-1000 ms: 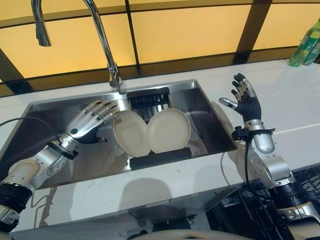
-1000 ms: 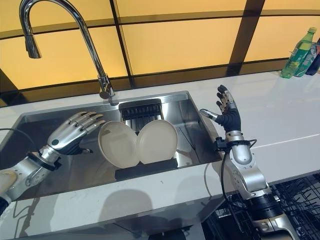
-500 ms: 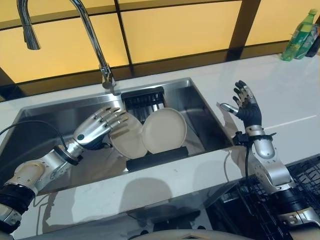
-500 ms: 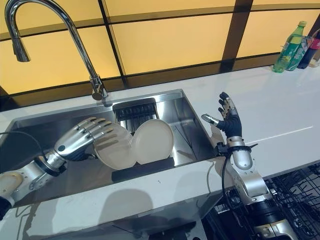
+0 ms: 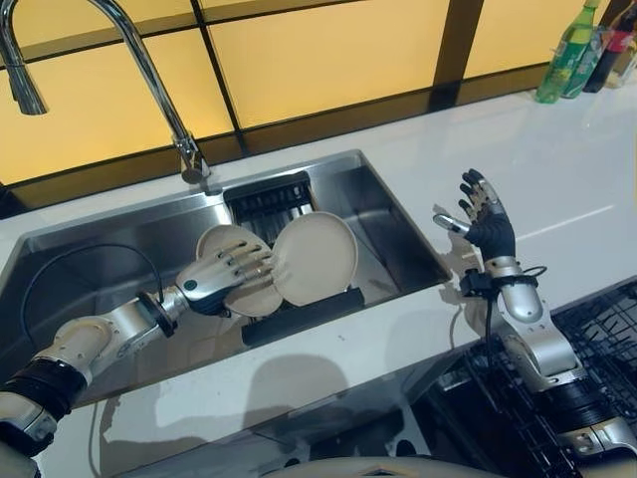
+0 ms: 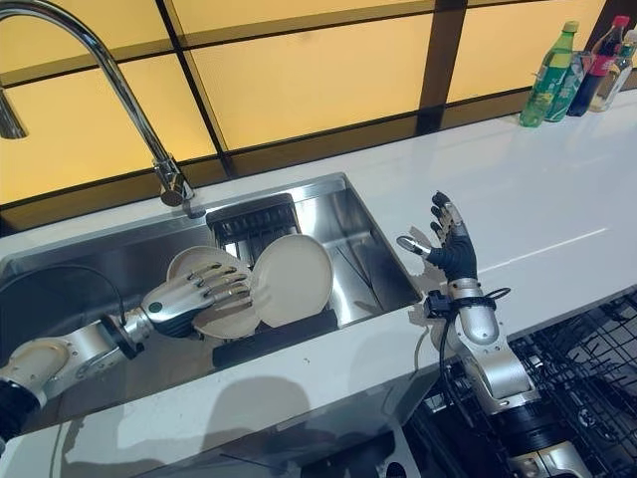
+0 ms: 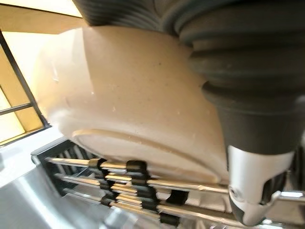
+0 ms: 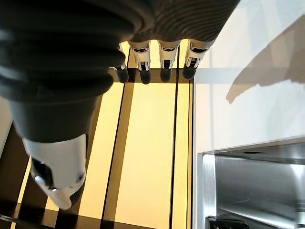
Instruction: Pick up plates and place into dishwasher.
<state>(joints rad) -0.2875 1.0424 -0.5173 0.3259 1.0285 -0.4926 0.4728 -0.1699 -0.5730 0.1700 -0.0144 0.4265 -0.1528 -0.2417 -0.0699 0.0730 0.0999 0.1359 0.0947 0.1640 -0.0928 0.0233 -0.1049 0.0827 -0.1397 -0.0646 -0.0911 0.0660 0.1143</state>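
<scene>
Two cream plates stand on edge in a black rack (image 5: 299, 317) inside the steel sink (image 5: 398, 234). My left hand (image 5: 214, 284) reaches in from the left, and its straight fingers (image 6: 221, 282) lie spread across the face of the left plate (image 5: 221, 242). In the left wrist view that plate (image 7: 133, 105) sits right against the palm, with the thumb (image 7: 252, 195) by its rim. The right plate (image 5: 317, 259) leans beside it, untouched. My right hand (image 5: 485, 217) is raised over the white counter right of the sink, fingers (image 8: 162, 62) spread, holding nothing.
A tall curved faucet (image 5: 149, 80) rises behind the sink. Bottles (image 5: 562, 55) stand at the counter's far right. A black wire dishwasher rack (image 6: 587, 358) lies open below the counter at the lower right. A dark slotted strainer (image 5: 267, 194) sits behind the plates.
The camera has shifted. My left hand has moved right across the sink and laid its fingers on the left plate's face. The right hand keeps its raised pose.
</scene>
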